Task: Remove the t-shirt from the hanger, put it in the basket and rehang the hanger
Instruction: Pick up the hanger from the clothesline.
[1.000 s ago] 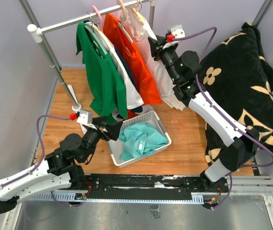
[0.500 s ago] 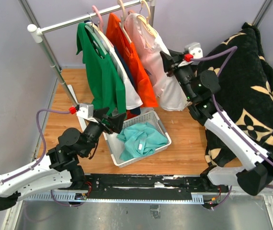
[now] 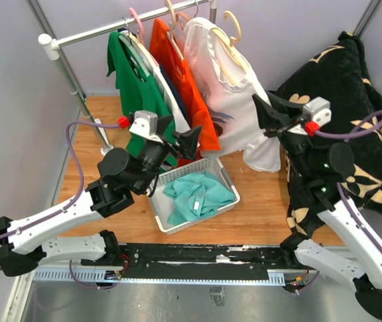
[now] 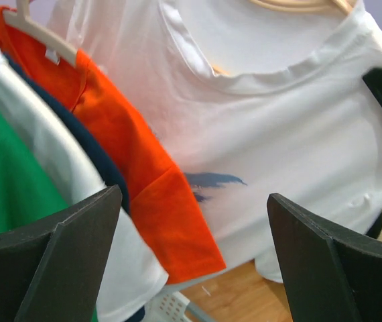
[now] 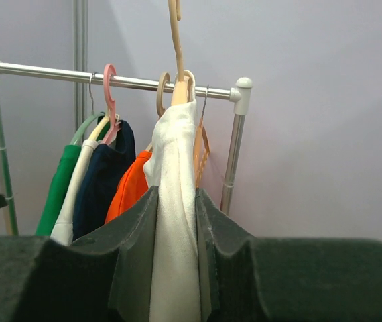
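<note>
Right end effector (image 5: 175, 228) clamps narrow on white t-shirt (image 3: 228, 94), on beige hanger (image 3: 234, 33), just right of clothes rail (image 3: 110, 28). Left end effector (image 4: 191, 201) gapes wide below rail, facing t-shirt front beside orange shirt (image 3: 191, 94).

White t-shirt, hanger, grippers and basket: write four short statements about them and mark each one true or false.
1. The right gripper is pinching the white t-shirt. True.
2. The left gripper is shut on a sleeve. False: its jaws stand open with nothing between them.
3. The white t-shirt is on its hanger. True.
4. The basket is empty. False: a teal garment lies in it.
</note>
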### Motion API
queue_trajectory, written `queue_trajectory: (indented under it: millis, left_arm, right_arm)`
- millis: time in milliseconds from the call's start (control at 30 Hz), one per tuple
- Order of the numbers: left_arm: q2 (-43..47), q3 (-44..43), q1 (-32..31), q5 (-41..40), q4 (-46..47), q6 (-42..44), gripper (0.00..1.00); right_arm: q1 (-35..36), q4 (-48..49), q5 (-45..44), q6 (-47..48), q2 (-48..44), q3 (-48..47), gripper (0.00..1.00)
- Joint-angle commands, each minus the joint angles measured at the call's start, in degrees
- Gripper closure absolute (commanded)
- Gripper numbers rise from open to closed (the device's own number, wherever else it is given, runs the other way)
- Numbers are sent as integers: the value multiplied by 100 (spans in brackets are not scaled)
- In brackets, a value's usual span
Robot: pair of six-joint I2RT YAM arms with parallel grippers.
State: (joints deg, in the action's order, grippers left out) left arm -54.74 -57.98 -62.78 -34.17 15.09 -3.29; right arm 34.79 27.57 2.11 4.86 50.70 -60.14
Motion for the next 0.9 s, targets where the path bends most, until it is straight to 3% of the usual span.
queue_trajectory:
  millis: [0,400,867]
  left_arm:
    - [-498,-752,-23,252,402,616,5]
    - [-1844,-2204,794,1566,477,476,7]
    - [-3026,-3544,944,2094,415,622,8]
  right_arm:
    - [81,270,105,293,-684,130,99]
    - [81,-351,81,488,-2283,948,99]
    - [80,-758,223,301,-2573,1037,99]
